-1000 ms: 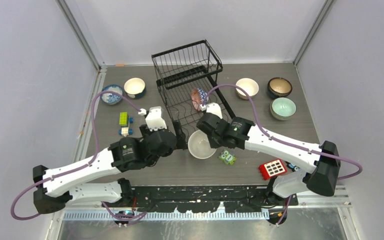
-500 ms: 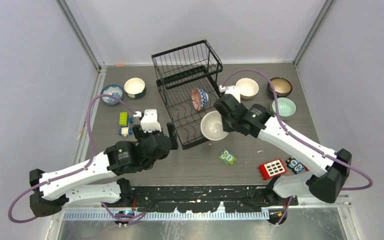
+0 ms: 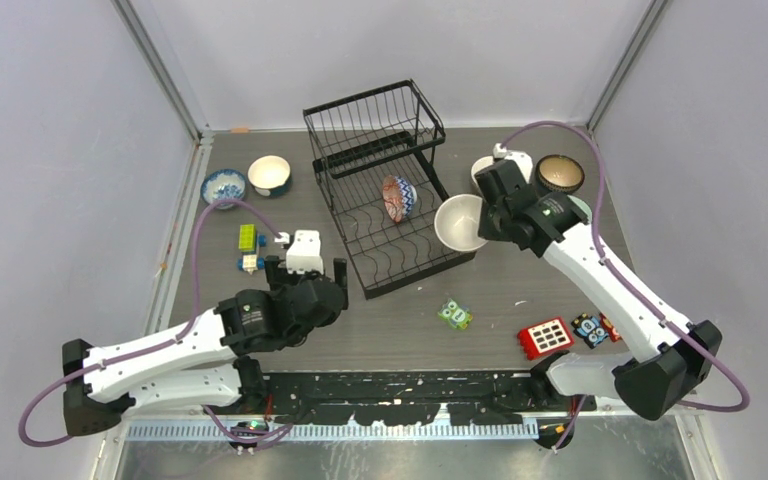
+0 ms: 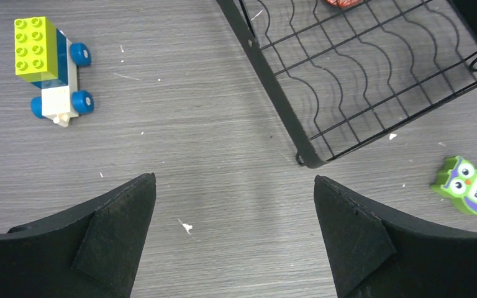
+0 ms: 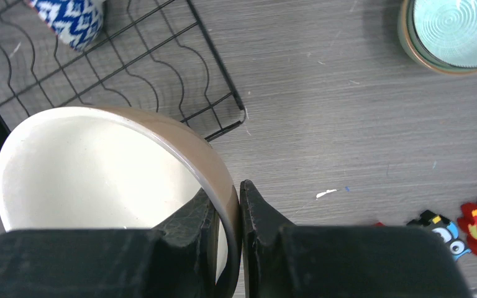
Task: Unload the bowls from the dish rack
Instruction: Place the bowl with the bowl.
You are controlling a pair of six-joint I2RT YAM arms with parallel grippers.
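- Two bowls, a blue-patterned bowl [image 3: 223, 186] and a cream-lined bowl [image 3: 269, 174], sit on the table [image 3: 400, 335] left of the dish rack [image 3: 375, 125].
- Over the table by the rack's near corner, the left gripper [image 4: 234, 180] hovers with its fingers spread wide.
- On the rack's lower tray one red-and-blue patterned bowl [image 3: 397, 198] stands on edge.
- At the rack's right edge the right gripper [image 5: 227, 198] pinches the rim of a tan bowl [image 5: 99, 167].
- Writing on the green owl block [image 4: 470, 185] reads "Five".
- Farther right, the mint bowl [image 5: 450, 31] rests on the table.
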